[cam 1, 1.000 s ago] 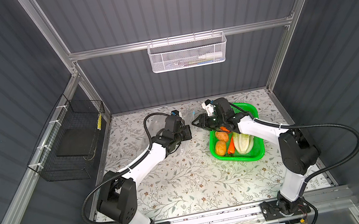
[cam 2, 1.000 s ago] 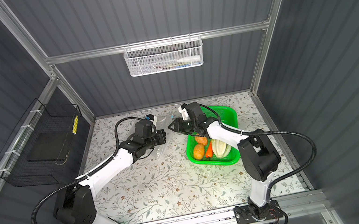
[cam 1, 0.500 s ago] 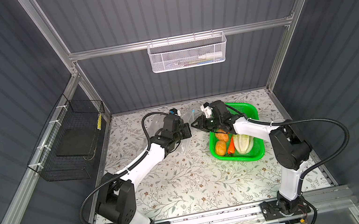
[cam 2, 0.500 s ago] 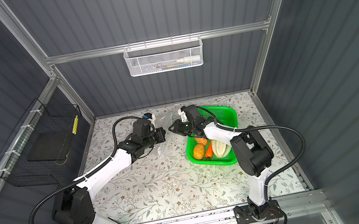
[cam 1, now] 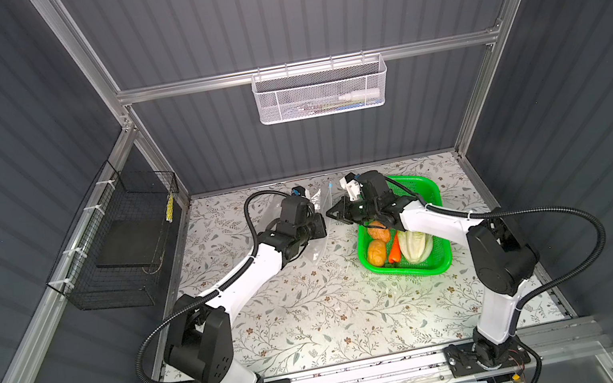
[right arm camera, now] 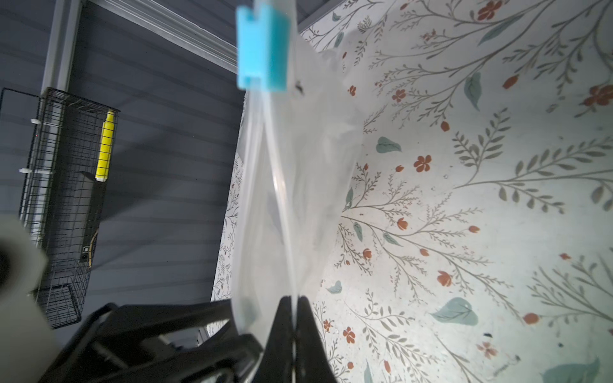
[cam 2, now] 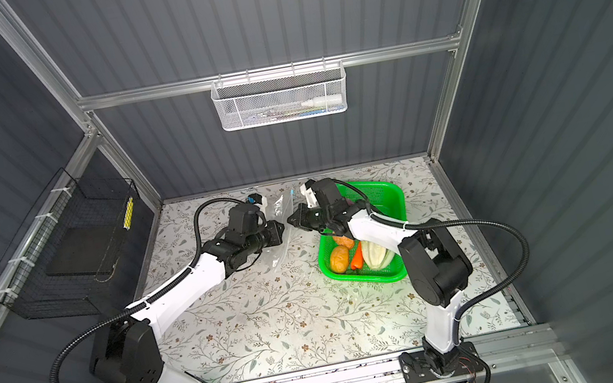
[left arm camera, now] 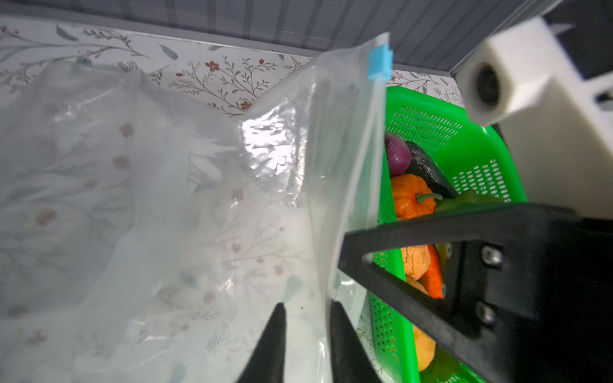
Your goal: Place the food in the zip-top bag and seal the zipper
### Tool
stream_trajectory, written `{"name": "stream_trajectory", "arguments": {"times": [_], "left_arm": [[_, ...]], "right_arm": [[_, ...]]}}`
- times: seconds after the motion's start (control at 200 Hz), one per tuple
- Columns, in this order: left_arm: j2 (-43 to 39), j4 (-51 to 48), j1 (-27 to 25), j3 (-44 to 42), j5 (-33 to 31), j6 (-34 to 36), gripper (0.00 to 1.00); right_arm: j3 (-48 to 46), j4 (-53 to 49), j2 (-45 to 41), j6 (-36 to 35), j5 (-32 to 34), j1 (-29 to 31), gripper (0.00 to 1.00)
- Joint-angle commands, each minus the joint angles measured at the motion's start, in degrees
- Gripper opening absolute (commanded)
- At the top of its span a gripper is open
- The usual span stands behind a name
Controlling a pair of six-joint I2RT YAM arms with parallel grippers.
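Note:
The zip-top bag [cam 1: 318, 249], clear and crinkly, is held up between my two grippers at the back of the table. The zipper's light-blue slider [left arm camera: 380, 64] sits at the top end of the mouth edge, and it also shows in the right wrist view as the slider [right arm camera: 262, 49]. My right gripper [right arm camera: 294, 300] is shut on the bag's mouth edge. My left gripper [left arm camera: 306, 306] stands slightly open, with the bag film running loosely between its fingers. The food lies in the green basket [cam 1: 410, 270]: cabbage [cam 1: 413, 246], carrot [cam 1: 394, 251], a potato-like lump [cam 1: 377, 252], onion [left arm camera: 396, 156], eggplant [left arm camera: 428, 172] and pumpkin [left arm camera: 411, 199].
A white mesh basket [cam 1: 321, 91] hangs on the back wall. A black wire basket [cam 1: 123, 240] with a yellow marker is fixed to the left wall. The two grippers nearly touch, right gripper [cam 2: 289, 219] facing left gripper [cam 2: 281, 228], just left of the green basket [cam 2: 365, 275].
My right gripper has shut on the bag's mouth edge. My left gripper's jaws have parted a little. The left arm has hardly shifted.

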Motion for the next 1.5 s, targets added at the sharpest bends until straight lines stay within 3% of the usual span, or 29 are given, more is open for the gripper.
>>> {"name": "stream_trajectory", "arguments": {"times": [0.0,0.085,0.26,0.615,0.84,1.166,1.341,1.466,1.496], "left_arm": [[1.0,-3.5,-0.2,2.8,-1.2,3.4,0.35],[1.0,-3.5,-0.1,3.1,-0.6,3.7,0.5],[0.0,-3.0,-0.2,3.3,2.2,3.0,0.62],[2.1,-6.2,-0.8,4.9,1.4,6.6,0.57],[2.8,-8.5,-2.1,6.7,2.4,9.6,0.68],[4.8,-13.9,-3.1,10.4,-7.1,13.3,0.37],[5.4,-15.8,-4.4,11.9,-11.0,14.2,0.34],[5.0,-14.8,-4.3,11.8,-11.5,13.8,0.03],[4.8,-14.8,-4.4,11.9,-11.2,13.6,0.0]], "right_arm": [[0.4,-3.0,-0.9,0.0,0.7,0.7,0.0],[1.2,-4.2,-0.5,0.2,1.3,0.9,0.0],[2.2,-5.7,0.6,0.8,2.2,1.1,0.0],[3.1,-5.3,0.1,1.4,-0.2,1.1,0.0],[4.2,-6.1,0.8,1.7,-1.1,1.1,0.0],[4.3,-8.1,-0.3,1.1,-0.1,1.1,0.0],[4.8,-8.6,0.1,0.8,0.0,1.1,0.0],[5.1,-9.6,0.6,-0.3,0.1,1.1,0.0],[5.2,-9.9,0.9,-0.8,0.1,1.1,0.0]]}}
